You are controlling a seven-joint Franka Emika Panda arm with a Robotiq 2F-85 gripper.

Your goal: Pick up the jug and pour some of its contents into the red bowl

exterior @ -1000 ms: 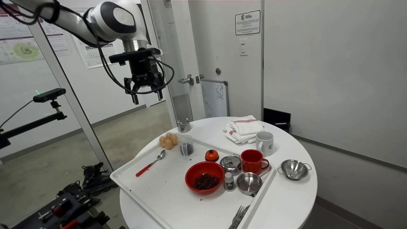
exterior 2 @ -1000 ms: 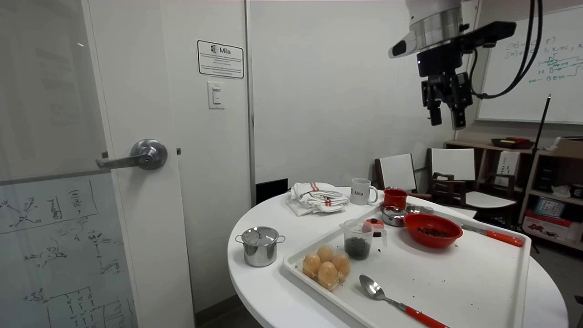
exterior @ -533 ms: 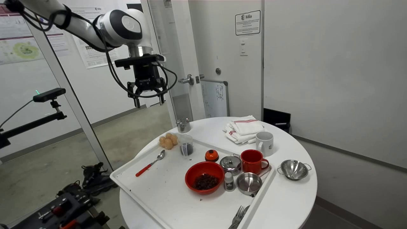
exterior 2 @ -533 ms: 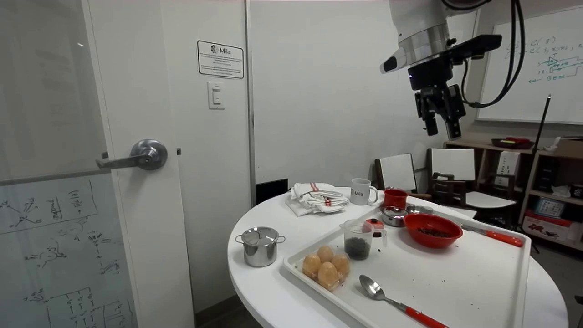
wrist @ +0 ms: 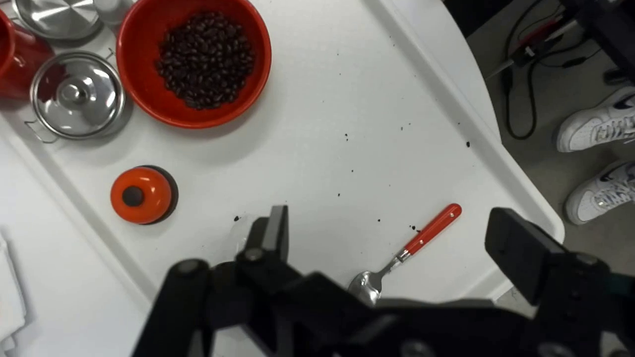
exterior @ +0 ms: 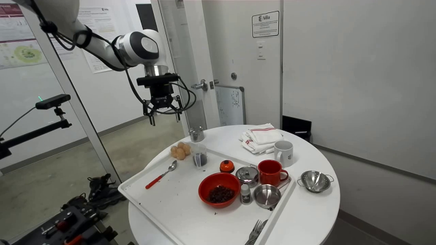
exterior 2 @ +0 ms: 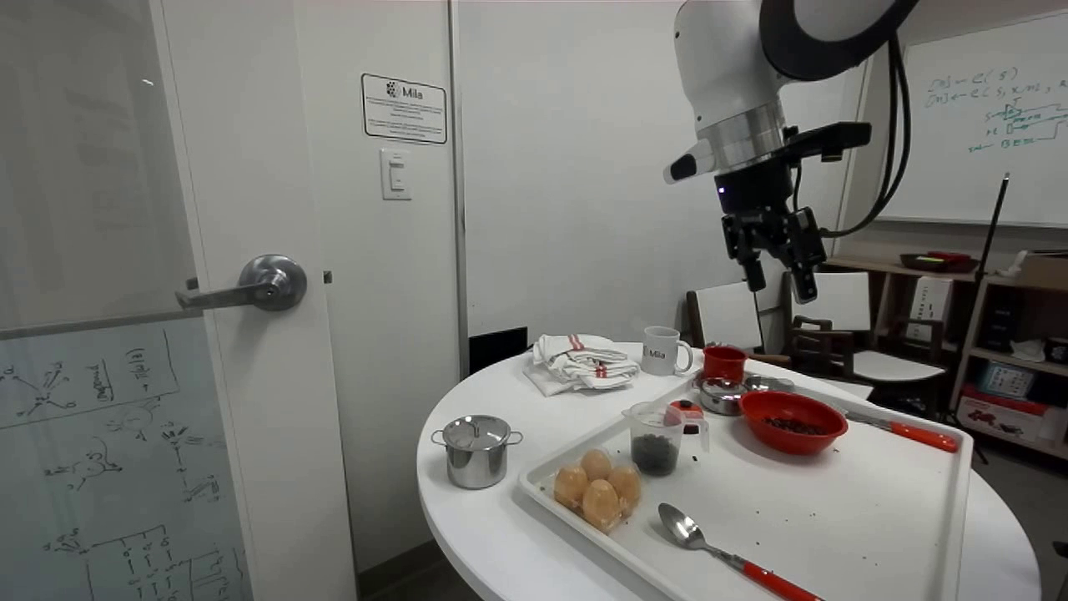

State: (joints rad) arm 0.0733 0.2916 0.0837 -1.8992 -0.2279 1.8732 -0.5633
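Seemingly at pre-grasp step with spread, empty end effector [exterior: 165, 121]; next, centre over see-through jug [exterior 2: 655, 440], lower, grip.

One tabletop [exterior: 313, 211], one tray [exterior: 163, 208] on it, and what a line-up: one jug [exterior 2: 655, 446], one red bowl [exterior 2: 797, 444], four eggs [exterior 2: 601, 503], two mugs [exterior: 268, 175], two lidded steel pots [exterior 2: 476, 461]! The tally rolls on with one steel pan [exterior: 267, 194], one colander [exterior: 315, 181], one small bottle [exterior: 245, 196], one orange dome [wrist: 149, 186], one spoon [wrist: 419, 241], at least one fork [exterior: 253, 233], and one pile of cloth [exterior: 261, 137], layers too bunched to count. Up high, one hand [exterior: 165, 120], two fingers [exterior: 152, 119]; down on the floor, two white shoes [wrist: 595, 128].
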